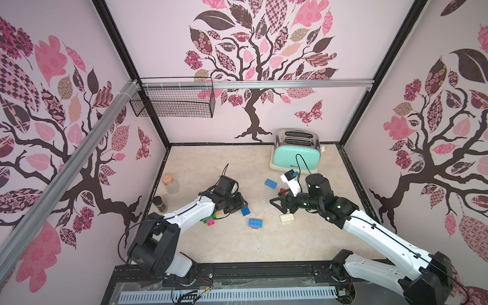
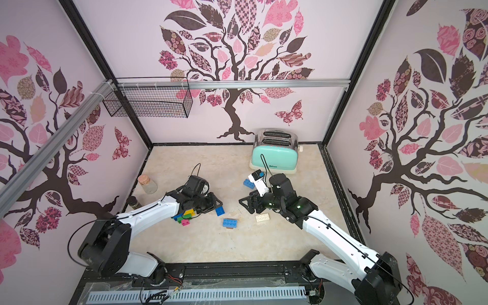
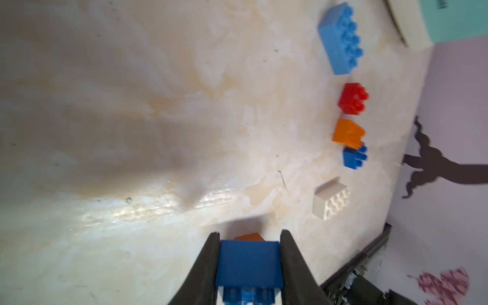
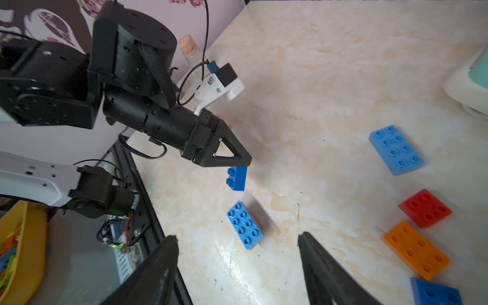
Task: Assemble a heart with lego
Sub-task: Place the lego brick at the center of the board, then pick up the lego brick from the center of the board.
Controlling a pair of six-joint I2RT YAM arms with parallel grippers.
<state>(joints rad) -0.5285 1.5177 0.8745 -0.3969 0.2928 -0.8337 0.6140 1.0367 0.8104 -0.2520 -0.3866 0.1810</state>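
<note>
here, two sky-blue bricks [image 1: 271, 183] [image 1: 255, 222], one toaster [image 1: 297, 158]

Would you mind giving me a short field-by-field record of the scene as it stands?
left gripper: shut on dark blue brick
right gripper: open, empty
brick cluster: yellow, green, pink, under left arm
loose on table: light blue brick, white brick, red brick, orange brick
back: toaster

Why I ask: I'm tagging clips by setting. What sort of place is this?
Probably a robot test booth: tree-decal walls on a black frame, left arm and right arm over a marble-look tabletop holding a toaster and toy bricks.
</note>
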